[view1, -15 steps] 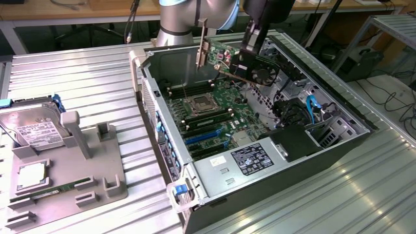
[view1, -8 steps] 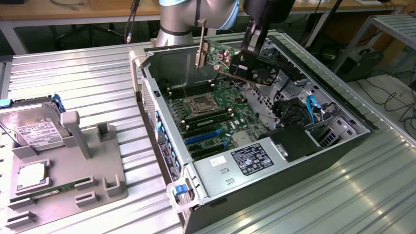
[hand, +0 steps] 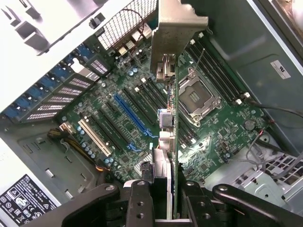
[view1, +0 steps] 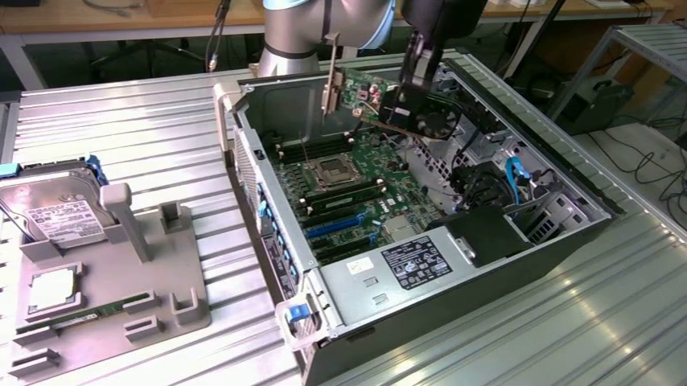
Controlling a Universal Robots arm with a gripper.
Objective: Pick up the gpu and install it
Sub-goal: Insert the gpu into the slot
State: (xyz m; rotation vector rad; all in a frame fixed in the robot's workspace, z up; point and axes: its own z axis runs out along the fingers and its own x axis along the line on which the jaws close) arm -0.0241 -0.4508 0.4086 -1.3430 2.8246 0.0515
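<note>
Above the open case: gpu (view1: 365, 90) held clear in the air over the motherboard (view1: 349, 185), silver end bracket (view1: 334, 90) on the exterior view's left, green card edge-on beneath the wrist.
Holder: gripper (view1: 400, 108), its fingers (hand: 142, 198) closed narrow on the card's far end; in the wrist view the card (hand: 169, 142) runs away from the fingers with the bracket (hand: 177, 38) at the far tip.
Card attitude: upright on its long edge, roughly square to the board, touching nothing below as far as can be seen.
Case: computer tower (view1: 429, 241) lying on its side on the desk (view1: 129, 121), side panel off, interior open upward.
Board features: bare CPU socket (hand: 196, 97); blue expansion slot (hand: 135, 118) and white expansion slot (hand: 94, 137), both empty, lying beside the card's line and not under it.
Step in hand (judgement): pick-up done; the carry-and-align phase of the install is under way, seating not yet done.
Next move calls for (judgement): bringing the card's lower edge parallel to and directly over a free slot, bracket toward the rear grille (hand: 125, 23), then a straight, even press down; the loose cables (hand: 265, 142) near the drive bay need to be kept clear.
Elsewhere on desk: grey parts tray (view1: 108, 273) near the exterior view's left edge, holding a hard drive (view1: 59, 213) and a memory stick (view1: 102, 310), well apart from the case.
</note>
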